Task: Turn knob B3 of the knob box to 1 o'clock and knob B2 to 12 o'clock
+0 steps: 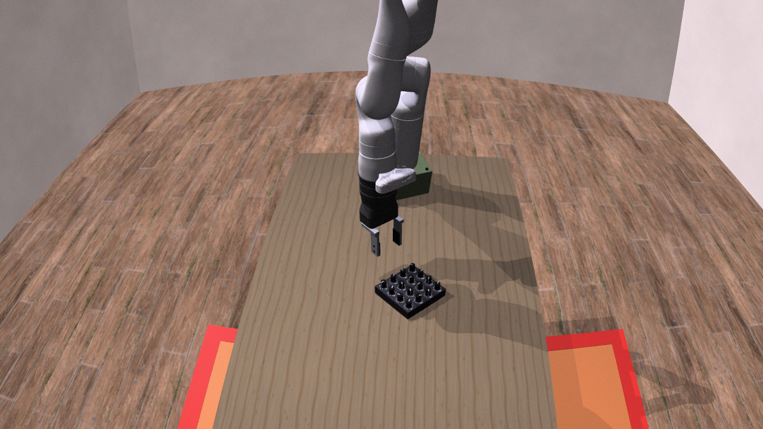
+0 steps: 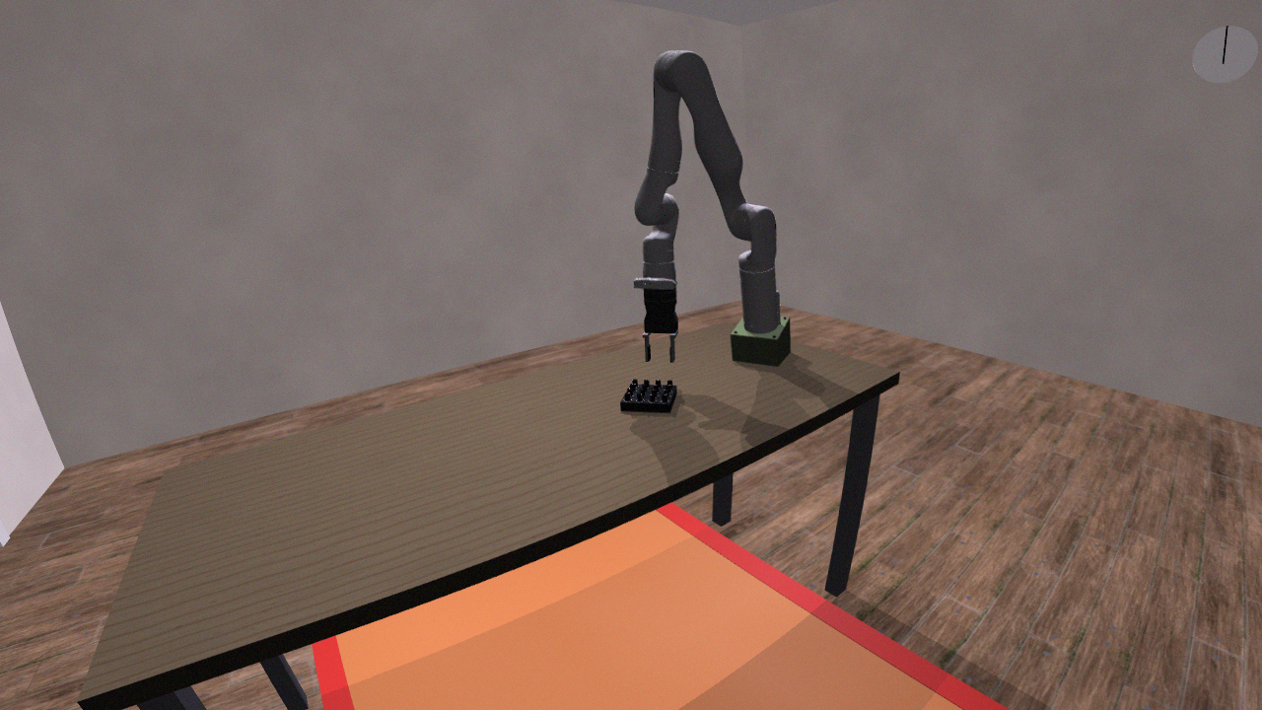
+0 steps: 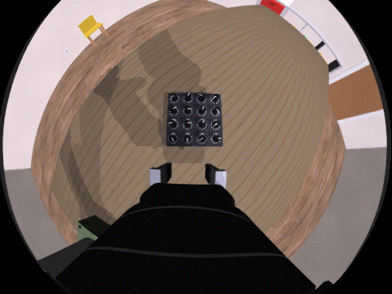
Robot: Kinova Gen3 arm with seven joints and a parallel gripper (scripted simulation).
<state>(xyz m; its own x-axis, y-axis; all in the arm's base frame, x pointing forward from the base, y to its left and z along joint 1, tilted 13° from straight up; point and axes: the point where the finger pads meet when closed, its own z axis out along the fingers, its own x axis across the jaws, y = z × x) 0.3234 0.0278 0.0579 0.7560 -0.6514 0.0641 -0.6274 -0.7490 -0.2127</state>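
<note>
The black knob box [image 1: 391, 305] [image 2: 648, 407] [image 3: 180, 118] sits flat on the table, with four rows of four black knobs. In the top view it is turned corner-on; in the wrist view it lies square, above the fingers. The knobs' white lines point in different directions. The printed names are too small to read and the socket is not visible, so I cannot tell which knobs are B2 and B3. My gripper [image 1: 386, 249] [image 2: 660, 360] [image 3: 188, 170] is open and empty, pointing down. It hangs above the table, higher than the knobs and off to the arm-base side of the box.
The wooden table [image 1: 320, 347] [image 2: 353, 494] [image 3: 253, 82] carries the arm's green base [image 1: 421, 185] [image 2: 760, 344] [image 3: 86, 231] at its far end. Arm shadows fall across the table beside the box. An orange mat with a red border lies on the floor under the table, showing on both sides.
</note>
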